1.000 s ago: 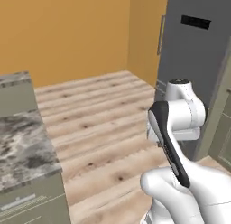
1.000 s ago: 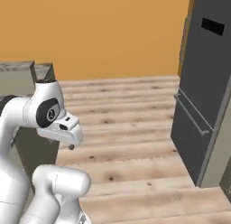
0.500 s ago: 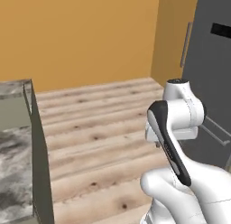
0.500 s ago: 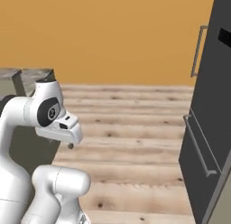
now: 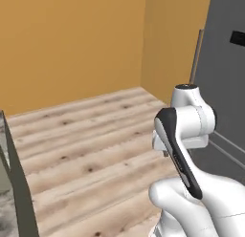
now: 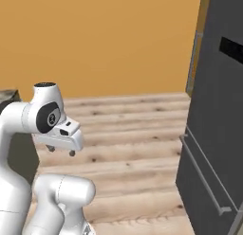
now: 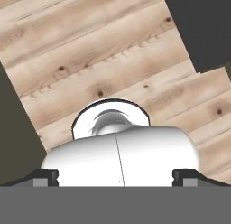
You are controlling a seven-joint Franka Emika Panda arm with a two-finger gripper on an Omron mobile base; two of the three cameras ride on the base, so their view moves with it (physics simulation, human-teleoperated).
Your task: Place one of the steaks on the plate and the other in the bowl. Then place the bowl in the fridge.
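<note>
The fridge (image 5: 224,83) is a tall dark grey block with a long vertical handle, standing shut at the right of the left base view. In the right base view the fridge (image 6: 213,134) shows its lower drawer bar. My gripper (image 6: 60,151) hangs tucked close over the robot's own body, pointing down at the wooden floor. In the hand view the gripper (image 7: 115,175) is open, its fingertips (image 7: 45,175) set wide apart with nothing held between them. The steaks, the plate and the bowl are out of view.
A counter edge (image 5: 12,183) with a marbled top runs down the far left. A counter corner (image 6: 7,95) shows behind the arm. Orange walls (image 5: 72,40) close the back. Bare wooden floor (image 6: 137,130) lies between the robot and the fridge.
The whole picture has shifted: the base has swung toward the fridge, which now looms larger, while the counter slid off to the left. The arm keeps its pose and the gripper stays open.
</note>
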